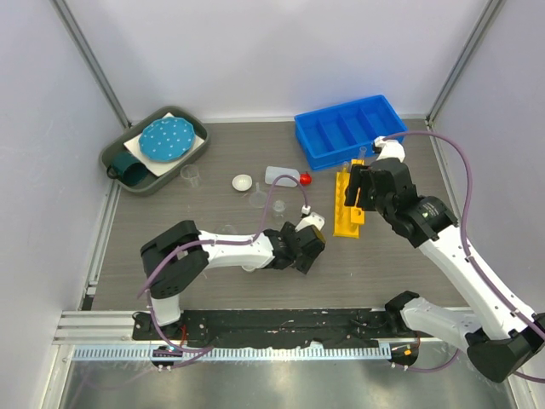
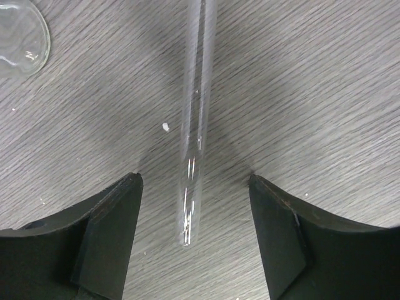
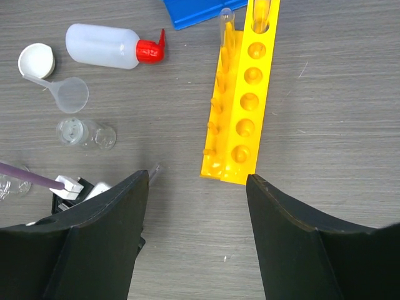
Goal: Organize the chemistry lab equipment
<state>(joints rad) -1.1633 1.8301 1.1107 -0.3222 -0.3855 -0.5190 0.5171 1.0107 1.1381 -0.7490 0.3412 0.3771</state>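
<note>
A clear glass tube (image 2: 195, 125) lies flat on the table, its rounded end between the fingers of my left gripper (image 2: 195, 206). That gripper is open, with a gap on each side of the tube. My right gripper (image 3: 197, 181) hangs open and empty over the near end of the yellow rack (image 3: 247, 106), which holds a tube (image 3: 226, 25) at its far end. Left of the rack lie the red-capped bottle (image 3: 103, 47), a white dish (image 3: 36, 59), a funnel (image 3: 70, 94) and a small beaker (image 3: 84, 133) on its side. The blue bin (image 1: 351, 129) stands behind the rack.
A dark green tray (image 1: 128, 162) with a teal dotted disc (image 1: 167, 140) sits at the back left, and a small beaker (image 1: 191, 175) stands beside it. A round glass piece (image 2: 22, 37) lies near the left gripper. White walls enclose the table.
</note>
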